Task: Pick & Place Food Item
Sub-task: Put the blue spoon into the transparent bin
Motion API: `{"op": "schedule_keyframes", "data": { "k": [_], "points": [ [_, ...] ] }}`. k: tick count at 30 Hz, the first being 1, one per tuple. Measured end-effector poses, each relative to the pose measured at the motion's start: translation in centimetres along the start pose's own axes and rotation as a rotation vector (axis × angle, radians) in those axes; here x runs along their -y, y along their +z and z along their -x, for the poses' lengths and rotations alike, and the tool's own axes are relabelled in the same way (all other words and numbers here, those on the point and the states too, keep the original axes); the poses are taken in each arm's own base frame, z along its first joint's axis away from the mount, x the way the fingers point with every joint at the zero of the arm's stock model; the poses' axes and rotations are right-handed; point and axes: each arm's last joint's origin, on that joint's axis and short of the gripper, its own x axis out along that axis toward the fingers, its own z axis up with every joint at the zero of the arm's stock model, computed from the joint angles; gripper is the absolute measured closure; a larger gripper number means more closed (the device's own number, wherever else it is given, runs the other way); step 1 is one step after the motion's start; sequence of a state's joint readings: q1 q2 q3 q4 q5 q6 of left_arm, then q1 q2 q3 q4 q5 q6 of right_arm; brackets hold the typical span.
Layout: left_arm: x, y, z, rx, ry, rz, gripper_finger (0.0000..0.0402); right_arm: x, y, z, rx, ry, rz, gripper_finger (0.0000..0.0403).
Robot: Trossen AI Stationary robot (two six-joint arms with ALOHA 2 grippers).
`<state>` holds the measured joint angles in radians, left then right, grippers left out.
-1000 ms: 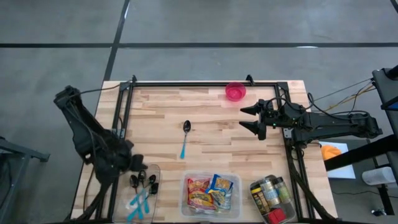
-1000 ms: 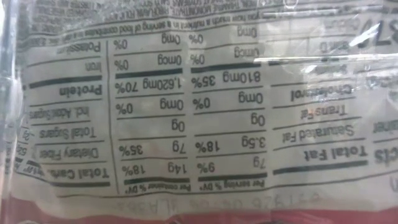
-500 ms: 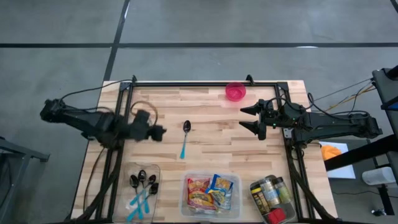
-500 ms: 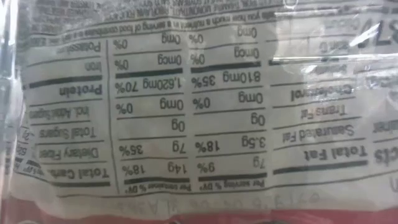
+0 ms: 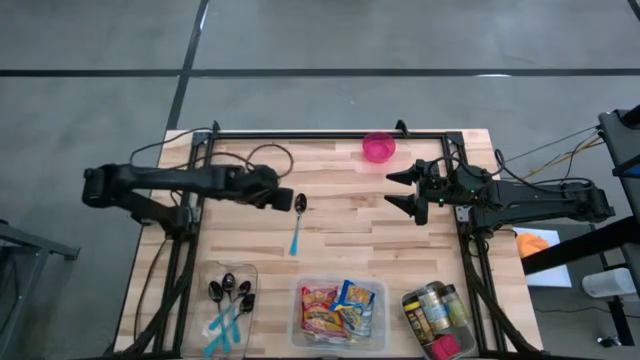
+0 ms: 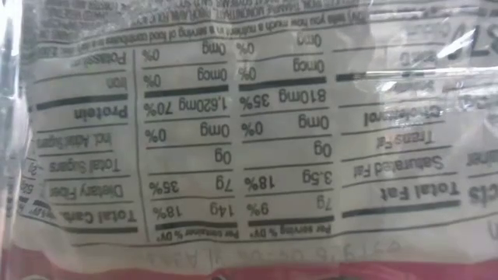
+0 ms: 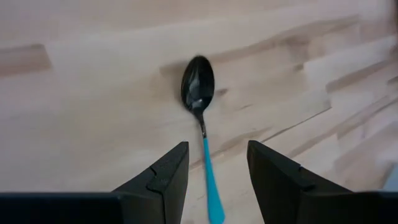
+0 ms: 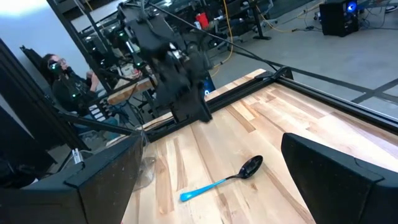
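Note:
A spoon [image 5: 297, 222] with a black bowl and blue handle lies flat on the wooden table [image 5: 350, 240], left of centre. My left gripper [image 5: 284, 199] hovers open just left of the spoon's bowl. In the left wrist view the blue handle [image 7: 209, 177] shows between its two fingers, and the gripper [image 7: 216, 149] stands clear above it. My right gripper [image 5: 390, 190] waits open above the table's right half, pointing level toward the spoon [image 8: 227, 177]. Food packets [image 5: 338, 308] lie in a clear tub at the near edge; one packet's nutrition label [image 6: 249, 140] fills the low view.
A pink bowl [image 5: 378, 147] stands at the far edge. A clear tub of spare spoons [image 5: 229, 300] sits near left, a tub of jars [image 5: 440, 320] near right. A black frame rail [image 5: 320, 133] borders the table. A person [image 8: 62, 81] sits beyond the table's left side.
My left arm has swung from the table's near left corner, over the spare-spoon tub, toward the far edge and the right. It has rolled its wrist and tipped downward over the spoon. Its fingers have stayed open. The spoon has not moved.

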<state>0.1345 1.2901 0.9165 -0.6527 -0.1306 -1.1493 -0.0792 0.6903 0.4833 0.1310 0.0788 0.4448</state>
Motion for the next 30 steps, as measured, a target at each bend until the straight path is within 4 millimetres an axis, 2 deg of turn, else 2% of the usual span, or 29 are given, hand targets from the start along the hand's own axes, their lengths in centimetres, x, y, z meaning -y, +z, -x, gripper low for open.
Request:
{"op": "schedule_keyframes", "data": {
  "k": [7, 15, 21, 30],
  "points": [
    [1.0, -0.3, -4.7, -0.088, 0.018, 0.010, 0.0237, 0.0, 0.0, 0.0, 0.000, 0.000, 0.000, 0.0022],
    [1.1, -1.1, -9.2, -0.186, 0.056, 0.000, 0.0237, 0.0, 0.0, 0.0, 0.000, 0.000, 0.000, 0.0022],
    [1.3, -1.3, -11.1, -0.181, 0.033, -0.077, 0.0237, 0.0, 0.0, 0.0, 0.000, 0.000, 0.000, 0.0022],
    [0.7, -1.8, -12.6, -0.207, 0.087, -0.080, 0.0238, 0.0, 0.0, 0.0, 0.000, 0.000, 0.000, 0.0022]
  ]
}}
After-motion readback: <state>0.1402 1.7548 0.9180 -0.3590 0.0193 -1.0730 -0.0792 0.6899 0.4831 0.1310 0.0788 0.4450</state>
